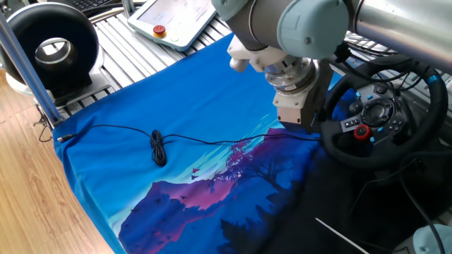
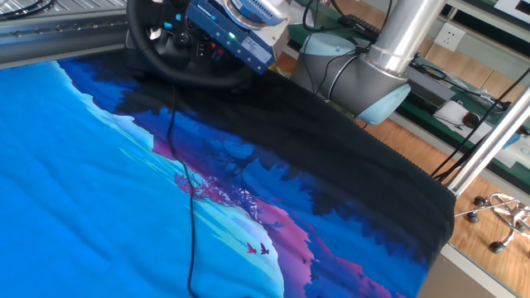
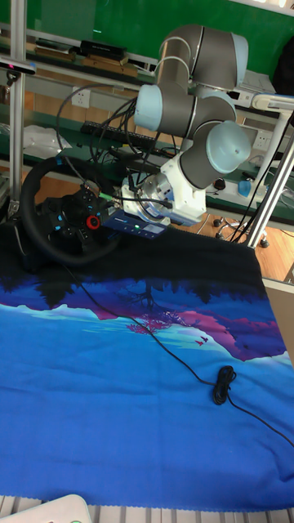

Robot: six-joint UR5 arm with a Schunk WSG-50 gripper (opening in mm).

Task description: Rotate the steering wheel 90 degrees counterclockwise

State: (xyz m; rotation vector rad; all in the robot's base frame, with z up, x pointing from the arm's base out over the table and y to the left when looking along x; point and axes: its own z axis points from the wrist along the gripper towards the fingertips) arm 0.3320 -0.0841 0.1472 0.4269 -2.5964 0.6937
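Observation:
The black steering wheel (image 1: 385, 152) stands at the right edge of the cloth, its hub showing coloured buttons and a red knob (image 1: 362, 131). A blue stripe marks the rim at upper right (image 1: 433, 76). My gripper (image 1: 315, 127) is against the wheel's left rim, with its fingers hidden behind the grey wrist. In the tall fixed view the gripper (image 3: 109, 222) with its blue body meets the right side of the wheel (image 3: 33, 184), level with the hub. Whether the fingers clasp the rim does not show. The other fixed view shows the wheel (image 2: 178, 70) partly behind the gripper body.
A thin black cable with a coiled bundle (image 1: 158, 148) runs across the blue printed cloth (image 1: 176, 99) toward the wheel. A black ring-shaped device (image 1: 53, 49), a white pendant (image 1: 176, 17) and a metal post (image 1: 25, 67) stand at the far left. The arm's base (image 2: 356, 79) sits behind the table.

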